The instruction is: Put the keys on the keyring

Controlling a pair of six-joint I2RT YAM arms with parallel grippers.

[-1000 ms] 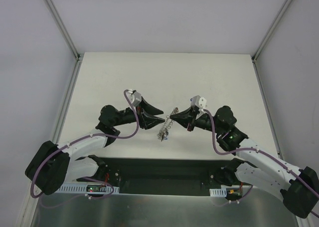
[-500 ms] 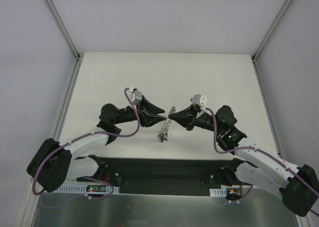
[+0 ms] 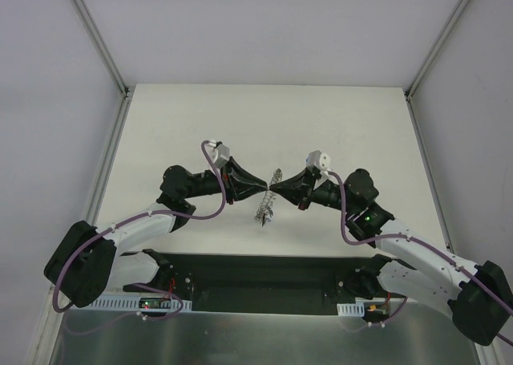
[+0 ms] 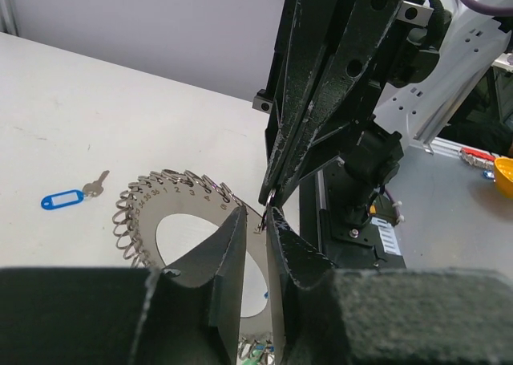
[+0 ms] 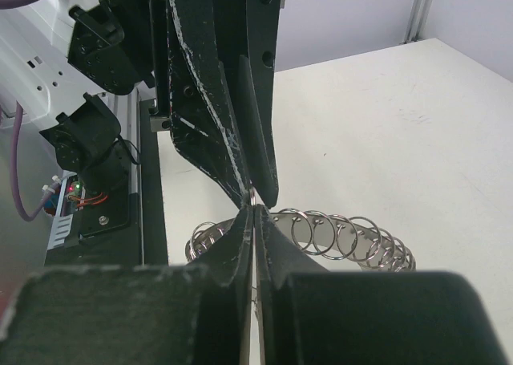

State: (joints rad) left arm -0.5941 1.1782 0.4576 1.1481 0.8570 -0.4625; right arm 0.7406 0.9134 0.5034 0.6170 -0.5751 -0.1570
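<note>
Narrower than a second ago, the left gripper [image 3: 265, 190] has drawn its widely spread jaws down to a thin slit and edged in against the keyring [image 3: 269, 196], which itself has hardly shifted. That keyring is held up over the middle of the table [image 3: 200, 116]. From above it is seen edge-on, its long axis running from far right to near left. From the left wrist it shows as a flat numbered disc with an open centre and wire loops round its rim. Whether its lower end touches the top I cannot tell. The right gripper [image 3: 273, 189] has its fingers pressed flat together on the ring's rim, tip to tip with the left one. Whether the left fingers [image 4: 228, 253] actually bite the rim I cannot tell; a sliver of gap shows between them. Well apart from the ring, a key with a blue tag [image 4: 62, 198] lies flat on the table. The top is plain off-white, closed in by pale walls with metal frame posts [image 3: 96, 36] at the corners.
</note>
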